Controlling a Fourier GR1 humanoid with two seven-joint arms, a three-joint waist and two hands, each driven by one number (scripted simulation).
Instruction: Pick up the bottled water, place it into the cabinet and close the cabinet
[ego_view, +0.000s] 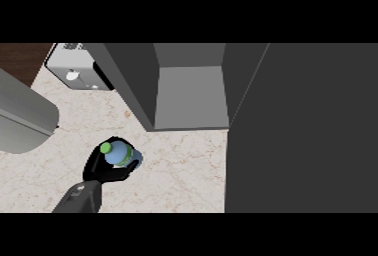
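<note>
Bottled water (118, 154) within left hand (100, 167) fingers (127, 172)

Pale marbled counter top (177, 170) beneath dark grey cabinetry. A white appliance (74, 75) stands at the upper left beside dark wood (22, 57). A curved grey body (22, 120) occupies the left edge.

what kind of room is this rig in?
Likely a kitchen: a marble-look counter, an open grey cabinet standing on it, and a small appliance at the back. The left hand has its fingers curled round a bottled water.
</note>
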